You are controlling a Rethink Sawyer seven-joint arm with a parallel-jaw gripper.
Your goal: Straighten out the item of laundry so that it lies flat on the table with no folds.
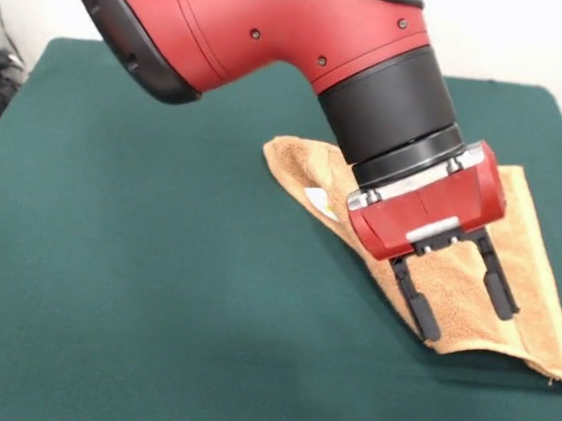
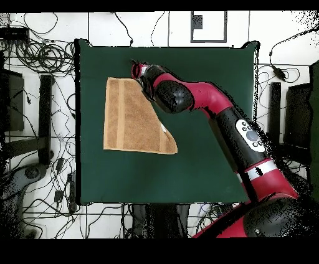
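A red and black arm point(image 1: 280, 29) reached down over a green counter point(image 1: 132, 285), ending in a red gripper point(image 1: 458, 300) whose two black jaws stood well apart with nothing between them. The jaws hung tilted, tips pointing down toward the towel point(image 1: 533, 297) — whether they touched it could not be told from either view.

The tan-orange towel lay directly beneath and behind the jaws, spreading out to both sides of them. It was not flat: folded over on a diagonal, it made a rough triangle rather than a rectangle. In the front view, one corner tapered to a point beyond the jaws' tips, and the fold edge passed just under them. A small white label point(image 1: 317, 200) showed on the towel up past the gripper's body, beside the arm's black wrist.

In the overhead view the towel point(image 2: 131, 121) showed a straight long edge on the side away from the gripper point(image 2: 138, 67), with a woven band point(image 2: 120, 112) running along it — the slanted fold edge faced the arm.
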